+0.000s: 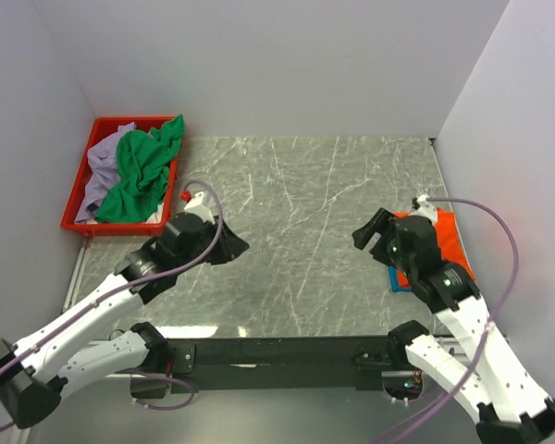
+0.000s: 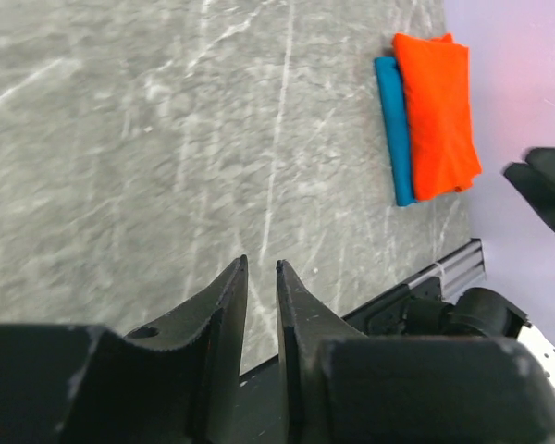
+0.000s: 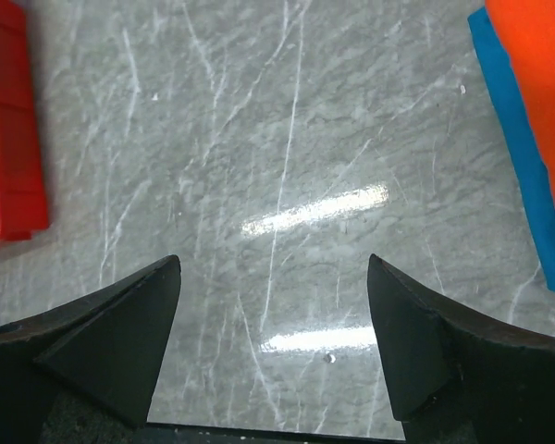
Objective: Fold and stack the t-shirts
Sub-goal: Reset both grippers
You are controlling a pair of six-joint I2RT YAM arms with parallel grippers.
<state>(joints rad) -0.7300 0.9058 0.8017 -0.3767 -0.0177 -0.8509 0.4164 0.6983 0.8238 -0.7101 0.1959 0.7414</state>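
Observation:
The bright orange t-shirt (image 1: 444, 231) lies folded on top of the folded teal blue t-shirt (image 1: 391, 276) at the right side of the table; both also show in the left wrist view (image 2: 437, 116) (image 2: 395, 129) and the right wrist view (image 3: 536, 55) (image 3: 523, 157). The green t-shirt (image 1: 143, 176) and the pale lavender t-shirt (image 1: 100, 171) lie crumpled in the red tray (image 1: 79, 199). My left gripper (image 1: 239, 248) (image 2: 261, 262) is shut and empty above the bare table, right of the tray. My right gripper (image 1: 370, 239) (image 3: 273, 264) is open and empty, just left of the folded stack.
The red tray stands at the back left against the left wall; its side also shows in the right wrist view (image 3: 14, 139). White walls close the table on the left, back and right. A black rail (image 1: 277, 351) runs along the near edge.

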